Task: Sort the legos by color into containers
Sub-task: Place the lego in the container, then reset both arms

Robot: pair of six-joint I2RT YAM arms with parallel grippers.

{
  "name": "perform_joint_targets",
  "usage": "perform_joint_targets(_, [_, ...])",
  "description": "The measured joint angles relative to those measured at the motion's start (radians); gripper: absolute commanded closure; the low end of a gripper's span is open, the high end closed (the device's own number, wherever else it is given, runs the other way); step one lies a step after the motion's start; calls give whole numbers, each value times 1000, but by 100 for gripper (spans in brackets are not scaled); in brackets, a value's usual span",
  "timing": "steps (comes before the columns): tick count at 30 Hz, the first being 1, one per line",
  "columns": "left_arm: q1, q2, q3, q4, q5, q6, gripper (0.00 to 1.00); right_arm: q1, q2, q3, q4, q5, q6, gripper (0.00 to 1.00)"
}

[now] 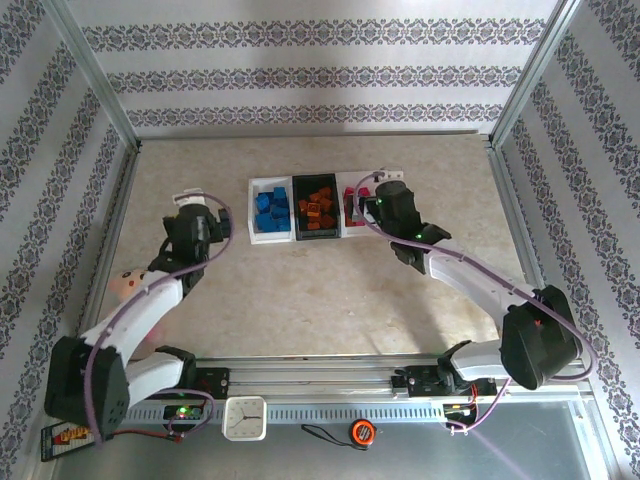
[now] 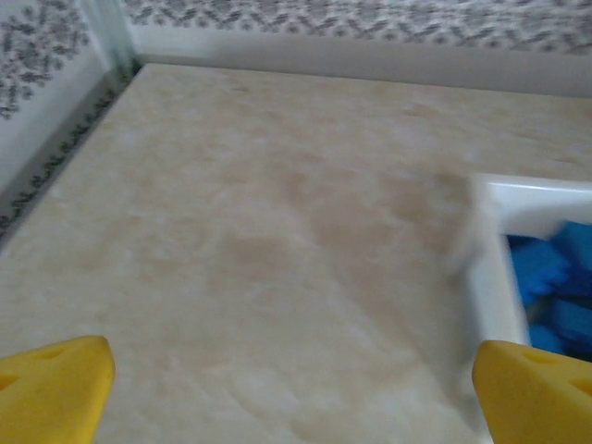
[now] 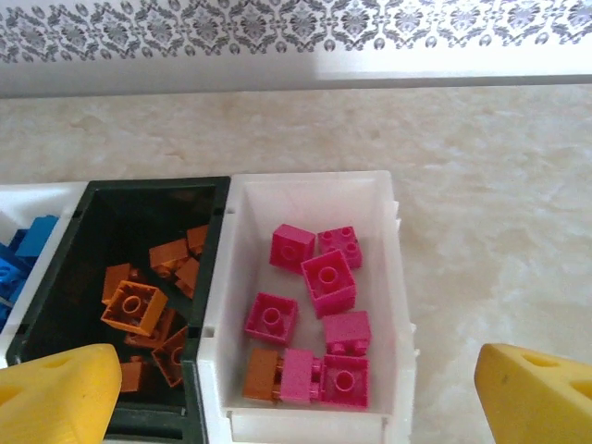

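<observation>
Nearby: doll [image 1: 128, 285] against left arm [image 1: 150, 300]; clock [image 1: 244, 418] by rail; containers [image 1: 253, 212] mid-table.

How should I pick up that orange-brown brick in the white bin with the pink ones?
Probably from straight above, pinching the orange-brown plastic brick's far and near faces: a pink plastic brick touches its right side, the white bin's wall crowds its left.

- This is a robot test cell in a lab: bare metal frame posts [image 1: 100, 90] box in a beige tabletop [image 1: 300, 300].
- Patterned wallpaper panels [image 1: 300, 75] serve as backdrop walls across the upper frame.
- The cabled left arm [image 1: 140, 310] and right arm [image 1: 480, 280] mount on a metal rail [image 1: 320, 372] at the bottom, near a small clock [image 1: 244, 418].
</observation>
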Motion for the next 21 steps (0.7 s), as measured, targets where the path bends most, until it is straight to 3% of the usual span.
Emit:
perform_joint_targets(4, [87,136,-47,159,53,73,1,0,-59,-39,21,62,1,2])
perform_joint_targets(10, [100,282,-242,464,135,153,1,-9,-121,-85,38,129,1,2])
perform_joint_targets(16, [118,420,-293,742,246,196,1,-71,-185,-142,52,134,1,2])
perform_joint_targets(21, [151,433,-291,803,279,194,1,-128,-264,-243,140,97,-67,2])
